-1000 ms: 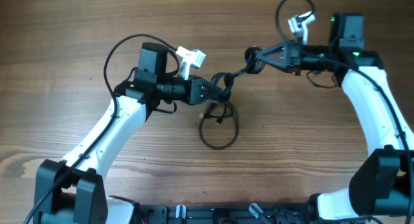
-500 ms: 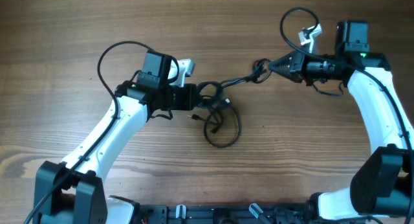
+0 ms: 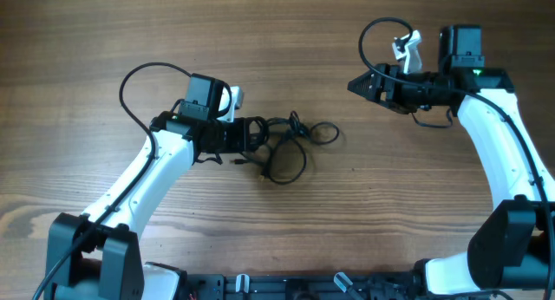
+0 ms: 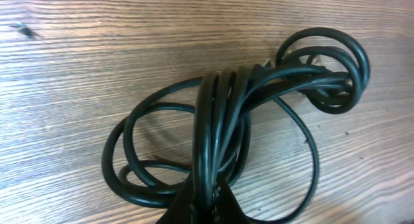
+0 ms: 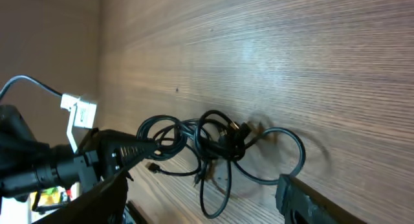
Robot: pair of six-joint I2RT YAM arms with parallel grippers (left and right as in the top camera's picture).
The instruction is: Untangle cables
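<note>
My left jaws are clenched on the cables point(image 3: 286, 144), pinching several strands together at the left end of the clump (my wrist view shows them running side by side straight into the tips). The rest of the black tangle lies on the counter point(image 3: 104, 40), about midway between its far and near edges and a little left of centre. Its loops spill toward the right and the near edge. My right jaws are released and spread wide, grasping nothing, well apart from the tangle toward the far right corner.
</note>
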